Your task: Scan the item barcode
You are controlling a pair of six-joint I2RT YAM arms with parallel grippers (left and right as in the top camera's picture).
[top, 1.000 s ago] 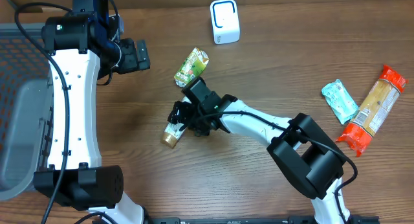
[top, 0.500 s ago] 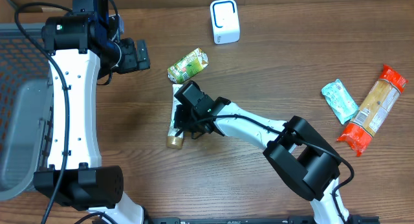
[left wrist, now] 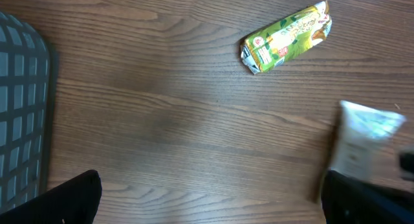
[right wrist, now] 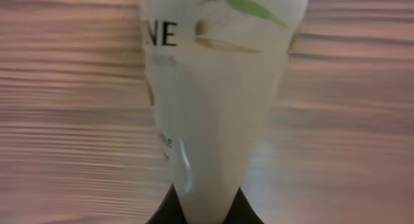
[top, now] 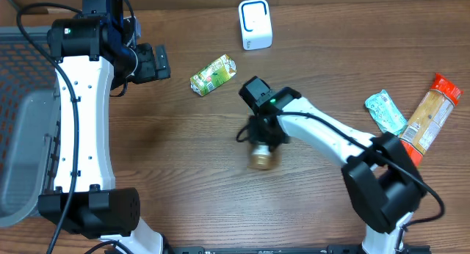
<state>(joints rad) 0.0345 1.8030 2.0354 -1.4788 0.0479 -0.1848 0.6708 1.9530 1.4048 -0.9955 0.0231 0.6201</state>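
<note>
Since a second ago, my right gripper (top: pixel 258 131) has shut on the white tube (top: pixel 260 153) and carried it away from the green packet (top: pixel 214 73). The tube now hangs near the middle of the table (top: pixel 147 166), gold cap away from the fingers, below the white scanner (top: pixel 255 24). I pinch only its thin end, so a fast swing could make it slip or twist. My left gripper (top: pixel 153 62) is wide and holds nothing. Bare wood lies between tube and scanner. The basket (top: pixel 22 78) and snack packs (top: pixel 385 114) are far off.
</note>
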